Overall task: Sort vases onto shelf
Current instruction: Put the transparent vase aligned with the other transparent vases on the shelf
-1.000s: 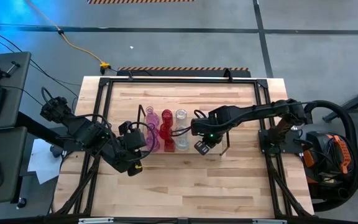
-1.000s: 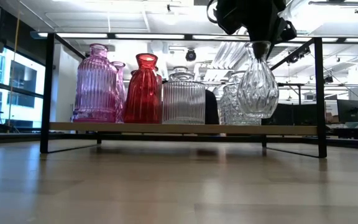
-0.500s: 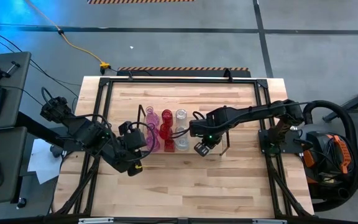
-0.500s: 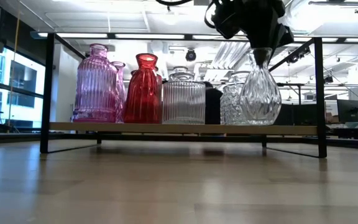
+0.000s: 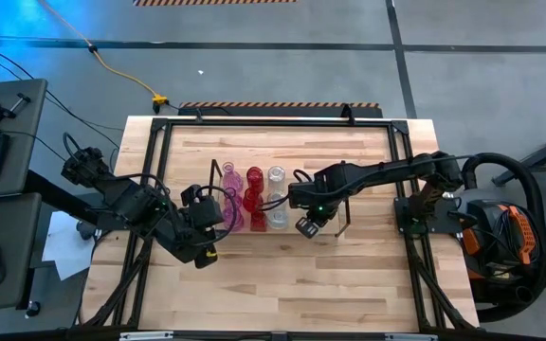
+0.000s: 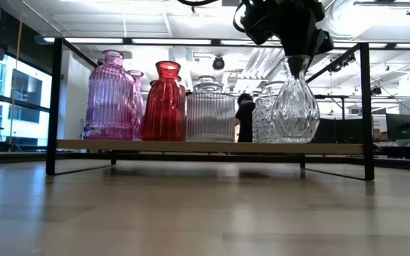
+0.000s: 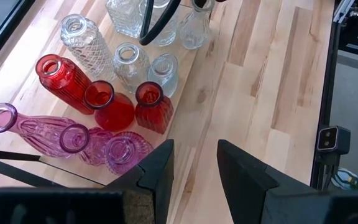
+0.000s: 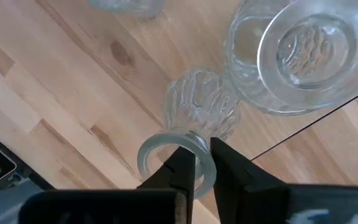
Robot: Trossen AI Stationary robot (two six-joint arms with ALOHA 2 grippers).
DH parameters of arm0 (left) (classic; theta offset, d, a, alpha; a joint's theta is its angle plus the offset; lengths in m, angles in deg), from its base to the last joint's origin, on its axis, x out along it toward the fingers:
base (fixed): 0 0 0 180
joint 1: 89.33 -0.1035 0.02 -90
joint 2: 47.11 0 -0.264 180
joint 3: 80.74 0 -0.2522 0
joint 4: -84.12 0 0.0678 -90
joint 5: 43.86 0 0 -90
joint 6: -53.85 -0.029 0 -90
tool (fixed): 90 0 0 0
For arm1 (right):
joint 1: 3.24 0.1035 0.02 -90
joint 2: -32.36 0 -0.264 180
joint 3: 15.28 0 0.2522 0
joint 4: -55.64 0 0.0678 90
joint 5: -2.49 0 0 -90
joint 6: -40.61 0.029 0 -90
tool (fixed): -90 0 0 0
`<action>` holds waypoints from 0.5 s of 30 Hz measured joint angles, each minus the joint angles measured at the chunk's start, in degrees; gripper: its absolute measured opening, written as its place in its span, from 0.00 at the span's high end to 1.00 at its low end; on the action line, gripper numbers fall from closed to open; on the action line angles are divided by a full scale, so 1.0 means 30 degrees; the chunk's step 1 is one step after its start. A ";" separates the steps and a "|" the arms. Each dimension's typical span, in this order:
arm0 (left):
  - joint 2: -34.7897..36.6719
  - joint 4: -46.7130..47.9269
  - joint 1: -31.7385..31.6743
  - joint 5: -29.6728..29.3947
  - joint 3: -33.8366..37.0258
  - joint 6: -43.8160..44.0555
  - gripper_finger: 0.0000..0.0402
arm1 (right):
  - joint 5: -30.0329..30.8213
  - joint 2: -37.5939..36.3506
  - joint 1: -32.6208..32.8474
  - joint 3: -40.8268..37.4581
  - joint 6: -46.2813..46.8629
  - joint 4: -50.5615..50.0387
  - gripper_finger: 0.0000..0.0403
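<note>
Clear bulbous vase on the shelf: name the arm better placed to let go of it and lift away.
Right. Its end effector straddles the rim of the clear bulbous vase, which stands on the shelf. The left end effector waits off the shelf's end by the pink vases.

Honestly nothing readable here. No labels, brand names, numbers or signs that I can make out in any of the views.
</note>
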 joint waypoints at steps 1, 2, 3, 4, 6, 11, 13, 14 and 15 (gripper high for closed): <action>0.0000 0.0000 0.0000 0.0000 0.0000 0.0000 0.71 | 0.0088 0.0000 0.0000 0.0000 0.0003 0.0000 0.93; -0.0001 0.0000 0.0000 0.0000 0.0000 0.0000 0.71 | 0.0179 0.0000 0.0000 0.0000 -0.0005 0.0000 0.92; -0.0007 0.0000 0.0000 0.0000 0.0000 -0.0006 0.71 | 0.0213 0.0000 0.0000 0.0000 -0.0005 0.0004 0.91; -0.0002 0.0000 0.0006 0.0000 0.0000 -0.0007 0.71 | 0.0261 0.0000 0.0000 0.0000 -0.0012 0.0006 0.90; -0.0007 0.0000 0.0007 0.0000 0.0000 -0.0007 0.71 | 0.0286 0.0000 0.0000 0.0000 -0.0009 0.0063 0.88; 0.0000 0.0000 0.0007 -0.0009 0.0000 -0.0007 0.71 | 0.0286 0.0000 0.0000 0.0000 -0.0024 0.0153 0.86; -0.0007 0.0000 0.0007 -0.0101 0.0000 -0.0007 0.71 | 0.0286 0.0000 0.0000 0.0000 -0.0115 0.0153 0.86; 0.0000 0.0000 0.0007 -0.0131 0.0000 0.0000 0.71 | 0.0286 0.0000 0.0000 0.0000 -0.0129 0.0153 0.86; -0.0004 0.0000 0.0003 -0.0131 0.0000 -0.0004 0.71 | 0.0286 0.0000 0.0000 0.0000 -0.0136 0.0146 0.86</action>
